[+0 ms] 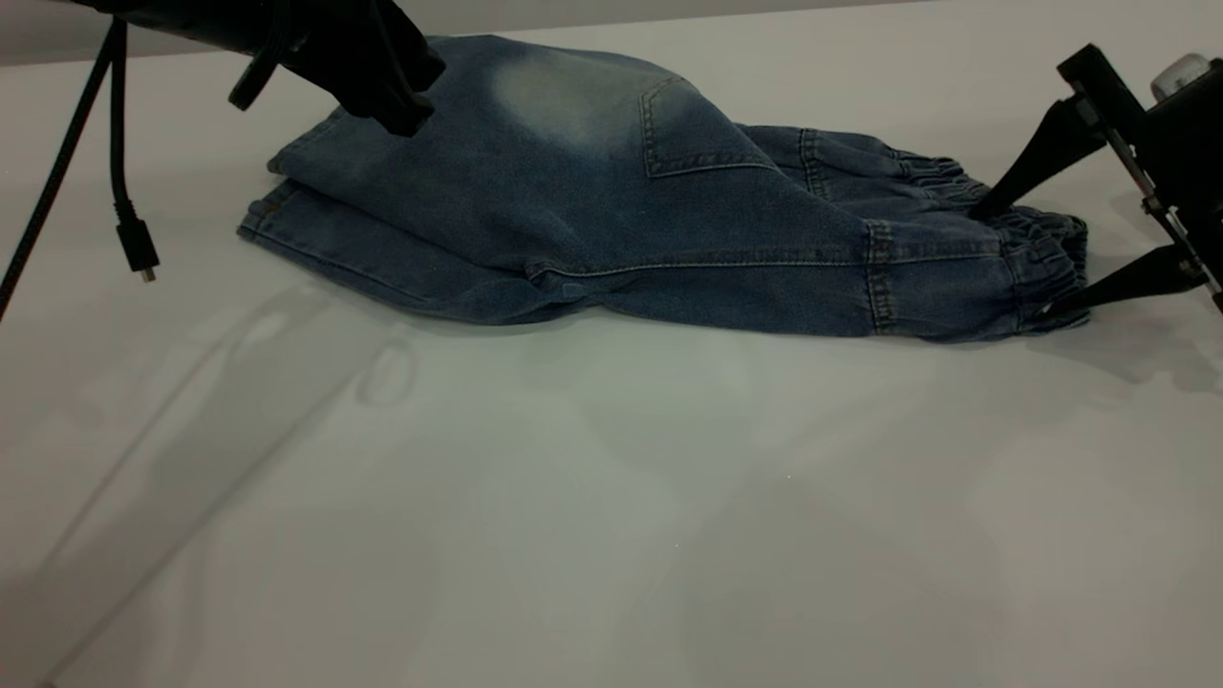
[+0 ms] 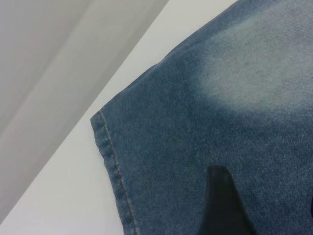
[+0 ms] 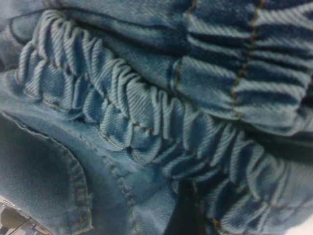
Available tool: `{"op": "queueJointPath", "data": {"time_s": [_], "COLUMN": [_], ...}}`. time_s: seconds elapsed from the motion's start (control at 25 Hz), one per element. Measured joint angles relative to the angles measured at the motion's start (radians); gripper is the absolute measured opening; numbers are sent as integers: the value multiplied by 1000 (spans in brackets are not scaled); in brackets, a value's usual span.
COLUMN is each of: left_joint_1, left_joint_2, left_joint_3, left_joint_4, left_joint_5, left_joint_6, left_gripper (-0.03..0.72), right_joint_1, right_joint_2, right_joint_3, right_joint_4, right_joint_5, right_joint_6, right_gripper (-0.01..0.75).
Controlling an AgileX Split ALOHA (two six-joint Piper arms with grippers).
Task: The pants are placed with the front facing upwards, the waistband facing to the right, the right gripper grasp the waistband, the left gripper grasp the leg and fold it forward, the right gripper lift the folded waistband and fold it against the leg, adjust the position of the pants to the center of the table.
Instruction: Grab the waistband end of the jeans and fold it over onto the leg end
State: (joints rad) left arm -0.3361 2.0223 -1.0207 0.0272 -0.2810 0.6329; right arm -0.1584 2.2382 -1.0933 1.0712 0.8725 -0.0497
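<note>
The blue denim pants lie folded lengthwise on the white table, with a pale faded patch and a back pocket facing up. The ruched waistband points right. My right gripper is open, one finger above the waistband and one at its front edge. In the right wrist view the gathered waistband fills the picture, and one dark finger presses into it. My left gripper hovers over the far leg near the hem, open. The left wrist view shows its finger over flat denim.
A black cable with a plug dangles from the left arm above the table's left side. The table's back edge runs close behind the leg hem. Bare tabletop stretches in front of the pants.
</note>
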Motion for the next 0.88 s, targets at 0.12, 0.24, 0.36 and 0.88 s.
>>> {"op": "queueJointPath", "data": {"time_s": [0.12, 0.24, 0.36, 0.88], "left_joint_1": [0, 0, 0, -84], "left_joint_2": [0, 0, 0, 113], "left_joint_3": [0, 0, 0, 0], "left_joint_4": [0, 0, 0, 4], "left_joint_5": [3, 13, 23, 32], "left_joint_6": [0, 0, 0, -19], "left_gripper": [384, 384, 384, 383], "right_joint_1": [0, 0, 0, 0], "right_joint_2": [0, 0, 0, -72], "right_joint_3": [0, 0, 0, 0], "right_joint_4": [0, 0, 0, 4], "right_joint_5": [-5, -17, -25, -51], "right_joint_6": [-1, -1, -4, -166], "right_gripper": [468, 378, 248, 48]}}
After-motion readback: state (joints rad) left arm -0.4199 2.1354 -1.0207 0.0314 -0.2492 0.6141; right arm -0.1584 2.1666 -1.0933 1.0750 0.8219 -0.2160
